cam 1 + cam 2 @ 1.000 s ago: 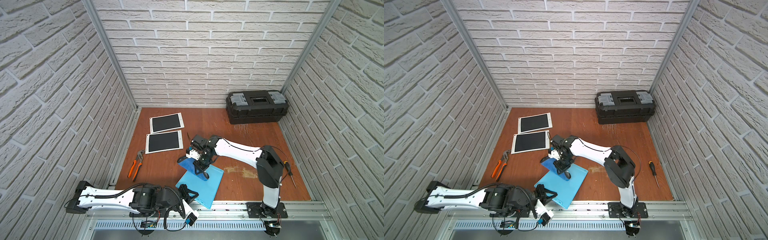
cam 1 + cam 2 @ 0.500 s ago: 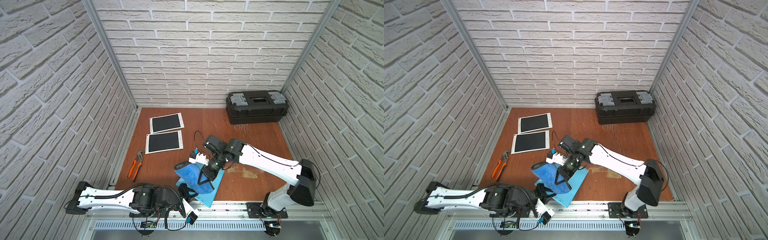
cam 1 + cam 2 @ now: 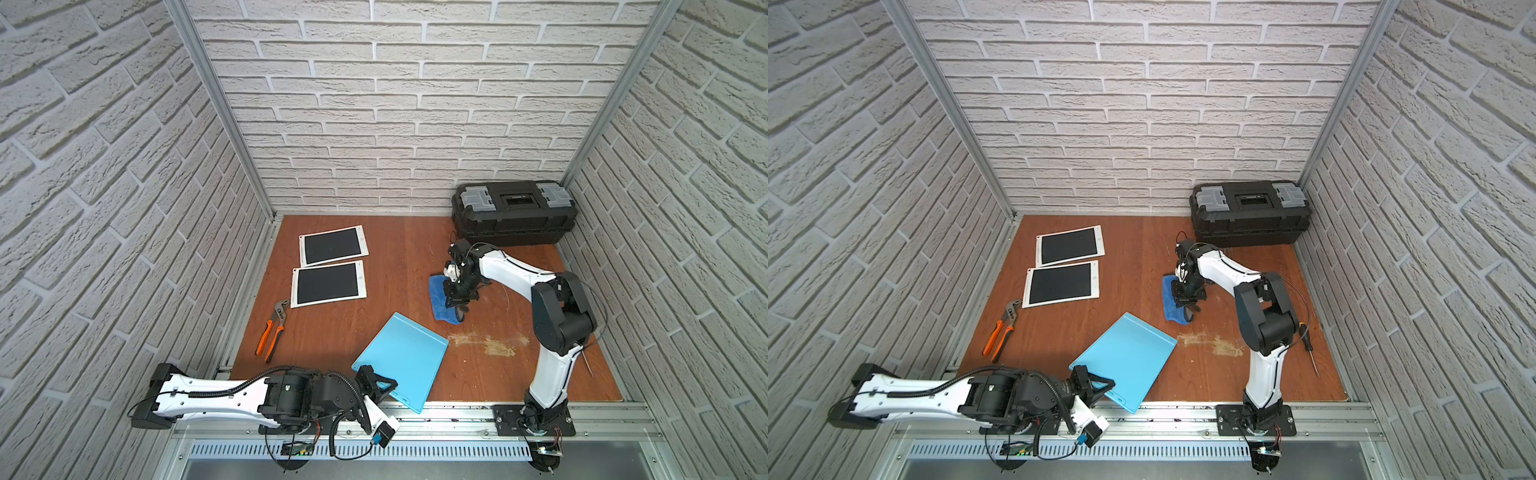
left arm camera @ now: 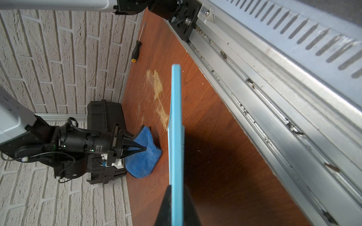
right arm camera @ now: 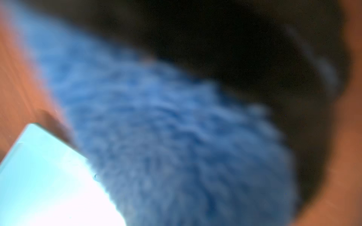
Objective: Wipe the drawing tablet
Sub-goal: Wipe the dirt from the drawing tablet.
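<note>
Brick-patterned walls enclose a brown wooden table (image 3: 399,249) on three sides.

**Task item.** The blue drawing tablet (image 3: 401,357) sits at the front edge of the table, near the middle, turned at an angle. Its near corner reaches over the front rail. Whether its far corner rests on the wood cannot be determined.

**End effectors.** The left gripper (image 3: 384,384) is clamped on the tablet's near-left edge, one finger on each face. The right gripper (image 3: 457,305) is pinched on a blue cloth (image 3: 438,295), which droops onto the wood near the middle of the table, short of the toolbox (image 3: 513,214) in the far right corner. Cloth and tablet are apart.

**Other items.** Two white-framed tablets (image 3: 332,245) lie towards the far left corner, pliers (image 3: 272,328) by the left edge and a screwdriver (image 3: 1308,347) by the right edge.

**Handling assessment.** The tablet is judged to be a thin, stiff, light slab with a smooth and probably slippery shell. Its writing face is likely to be the fragile part. A hold on the rim or corner, clear of that face, is appropriate. An edge pinch alone may let the tablet pivot under wiping pressure. The cloth is soft and limp, so it will fold under load.
</note>
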Robot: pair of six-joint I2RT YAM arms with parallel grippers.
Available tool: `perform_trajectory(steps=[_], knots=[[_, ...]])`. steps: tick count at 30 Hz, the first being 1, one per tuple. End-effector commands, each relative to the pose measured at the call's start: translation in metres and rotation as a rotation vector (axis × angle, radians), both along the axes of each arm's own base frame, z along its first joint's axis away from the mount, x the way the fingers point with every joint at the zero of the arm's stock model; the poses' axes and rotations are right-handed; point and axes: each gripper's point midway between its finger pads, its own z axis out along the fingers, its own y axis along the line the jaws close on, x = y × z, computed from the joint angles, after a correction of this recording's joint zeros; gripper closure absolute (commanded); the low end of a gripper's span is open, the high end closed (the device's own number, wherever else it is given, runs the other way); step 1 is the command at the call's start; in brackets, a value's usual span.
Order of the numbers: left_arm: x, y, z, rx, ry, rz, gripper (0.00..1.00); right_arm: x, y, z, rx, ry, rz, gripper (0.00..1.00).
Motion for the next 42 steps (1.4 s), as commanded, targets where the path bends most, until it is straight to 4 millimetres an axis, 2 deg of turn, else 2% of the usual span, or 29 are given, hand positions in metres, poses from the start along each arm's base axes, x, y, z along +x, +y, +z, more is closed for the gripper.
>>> perform_trajectory(steps=[1,3,6,9,11,12,15,18,20,22,24,26,31,33,36,38,40,41,42], knots=[[0.002,-0.004,0.01,-0.027,-0.017,-0.003,1.0,-0.01,0.036,0.04,-0.019,-0.127,0.116,0.97],[0.002,-0.004,0.009,-0.025,-0.017,-0.003,1.0,-0.021,0.059,0.043,-0.046,-0.142,0.213,0.97],[0.002,-0.003,0.01,-0.024,-0.016,-0.002,1.0,-0.052,0.105,0.038,-0.011,-0.086,0.374,0.98],[0.002,-0.003,0.01,-0.027,-0.013,-0.001,1.0,-0.102,0.145,0.034,0.091,0.032,0.539,0.97],[0.002,-0.003,0.01,-0.028,-0.011,0.001,1.0,-0.133,0.16,0.046,0.173,0.051,0.628,0.97],[0.002,-0.003,0.01,-0.028,-0.012,0.0,1.0,-0.148,0.167,0.059,0.243,0.037,0.664,0.97],[0.002,-0.003,0.01,-0.026,-0.014,-0.001,1.0,-0.177,0.176,0.102,0.45,0.003,0.694,0.97],[0.002,-0.003,0.008,-0.018,-0.012,0.0,1.0,-0.196,0.171,0.136,0.574,-0.026,0.714,0.97],[0.002,-0.003,0.008,-0.017,-0.012,0.0,1.0,-0.207,0.167,0.149,0.621,-0.015,0.731,0.97],[0.002,-0.003,0.009,-0.019,-0.013,0.0,1.0,-0.216,0.163,0.154,0.647,0.006,0.745,0.97],[0.002,-0.003,0.01,-0.022,-0.013,0.003,1.0,-0.217,0.158,0.144,0.614,0.021,0.739,0.97],[0.002,-0.003,0.01,-0.023,-0.014,0.004,1.0,-0.216,0.152,0.123,0.55,0.057,0.727,0.97],[0.003,-0.003,0.01,-0.024,-0.016,0.006,1.0,-0.2,0.138,0.051,0.348,0.181,0.64,0.97],[0.003,-0.003,0.011,-0.025,-0.017,0.008,1.0,-0.179,0.125,0.024,0.249,0.199,0.549,0.98],[0.003,-0.003,0.011,-0.027,-0.015,0.008,1.0,-0.125,0.081,-0.002,0.106,0.179,0.3,0.98],[0.003,-0.003,0.011,-0.026,-0.016,0.01,1.0,-0.09,0.042,-0.007,0.02,0.131,0.132,0.98],[0.003,-0.003,0.011,-0.026,-0.017,0.009,1.0,-0.061,0.005,0.002,-0.108,0.044,0.032,0.98],[0.003,-0.003,0.011,-0.026,-0.016,0.008,1.0,-0.054,-0.003,0.01,-0.142,0.01,0.017,0.98],[0.003,-0.003,0.011,-0.026,-0.017,0.009,1.0,-0.049,-0.002,0.02,-0.142,-0.024,0.026,0.98]])
